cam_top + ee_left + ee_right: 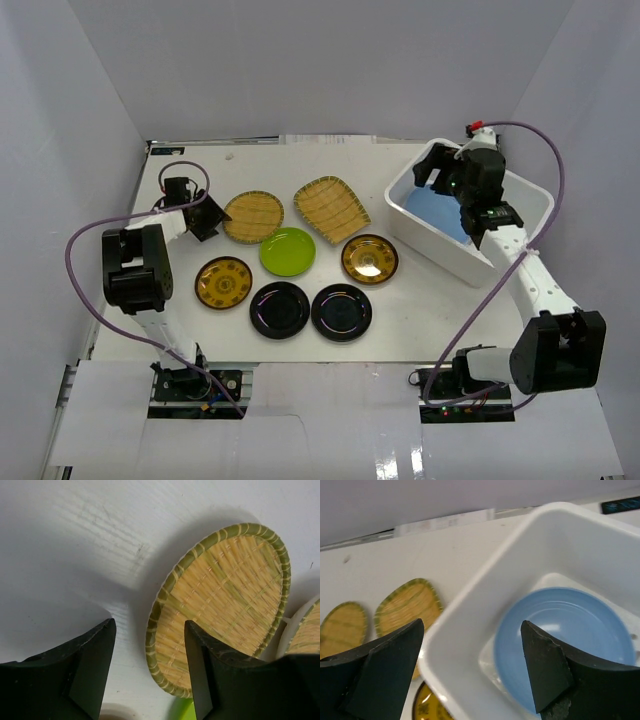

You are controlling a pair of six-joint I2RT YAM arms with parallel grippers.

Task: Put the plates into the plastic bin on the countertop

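From above, the bin (pixel 440 248) sits at the countertop's (pixel 420 320) right rear, with the blue plate (pixel 435 212) flat inside it. The right gripper (pixel 432 180) hangs over the bin's far-left part. The other plates (pixel 287 251) lie close-packed mid-table, with bare white all round them. The left gripper (pixel 205 218) is just beside the round straw plate's (pixel 253 217) left edge. Left wrist: the left gripper (pixel 149 625) is parted and empty, astride the straw plate's (pixel 230 590) green rim, one finger over bare countertop (pixel 75 540). Right wrist: the right gripper (pixel 472 624) is spread wide and empty, astride the bin's (pixel 470 596) left rim, with the blue plate (pixel 565 635) on the bin's floor.
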